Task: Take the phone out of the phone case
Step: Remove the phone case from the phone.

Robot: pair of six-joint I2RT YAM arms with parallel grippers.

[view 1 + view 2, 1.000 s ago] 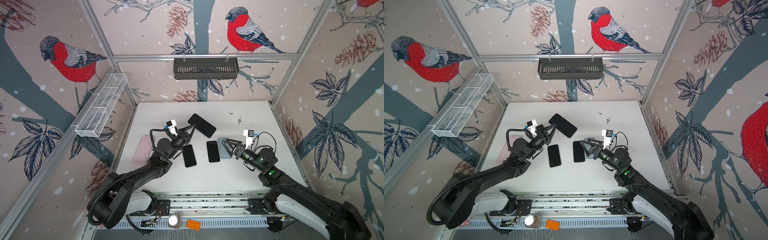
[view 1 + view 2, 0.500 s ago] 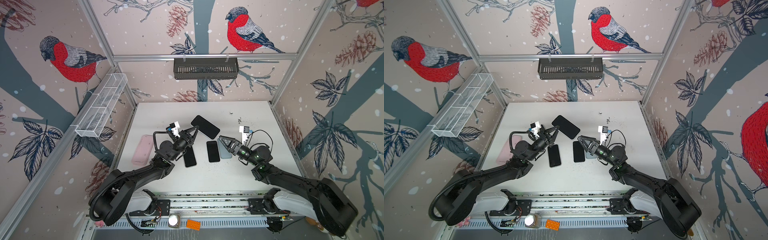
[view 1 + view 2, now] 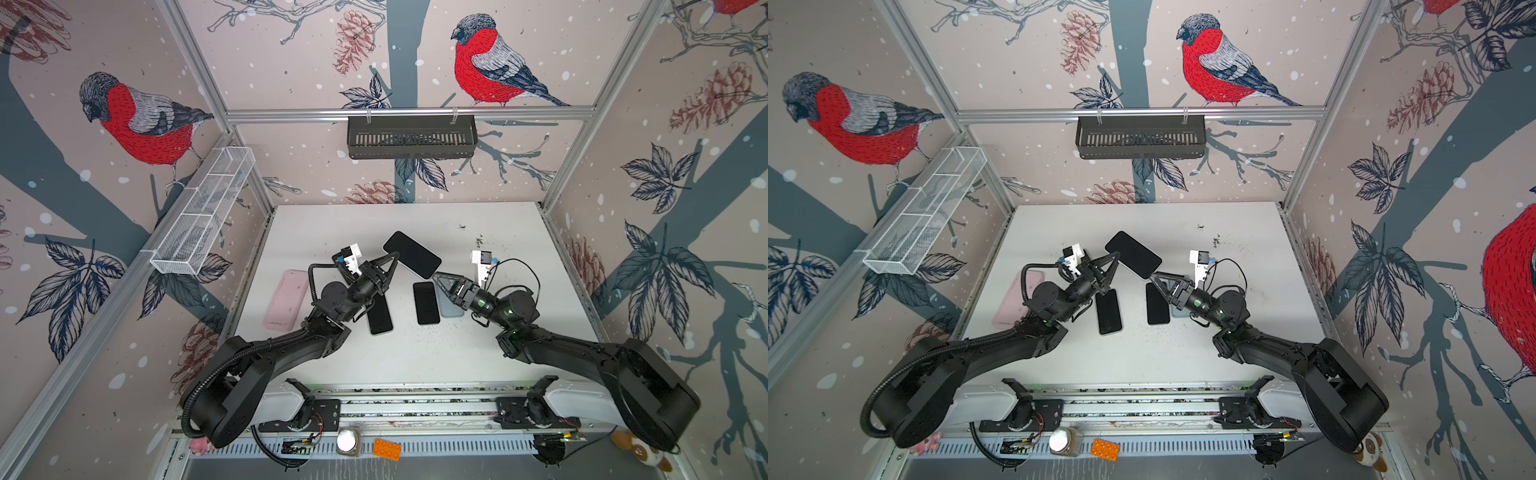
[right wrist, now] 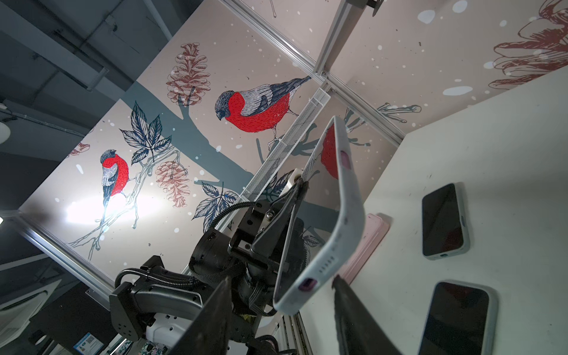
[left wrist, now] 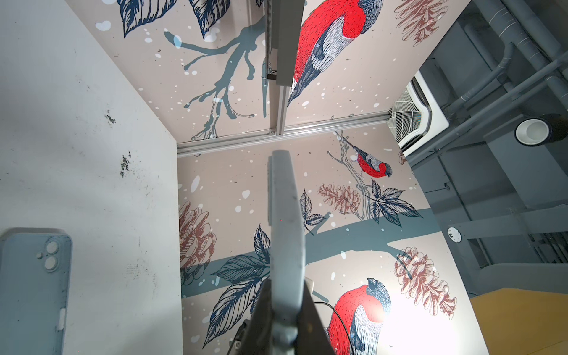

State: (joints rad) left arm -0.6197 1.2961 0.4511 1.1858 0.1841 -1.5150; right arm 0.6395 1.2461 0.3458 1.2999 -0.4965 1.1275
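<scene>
Well, your slim black-screened phone (image 3: 411,254) sits snug in its pale grey rubbery case (image 4: 349,215), held tilted in the air above the white bench (image 3: 478,357). Expect a light, rigid slab with slick glass, wrapped in a soft, grippy skin that flexes. The case's lip at a corner is probably the place to peel, and the long edges the place to hold. Your left gripper (image 3: 394,261) has its fingers (image 5: 316,325) clamped on one long edge. Your right gripper (image 4: 281,278) has its fingers apart, one on each side of the lower corner by the charging port (image 4: 307,284), near but not visibly touching it.
</scene>
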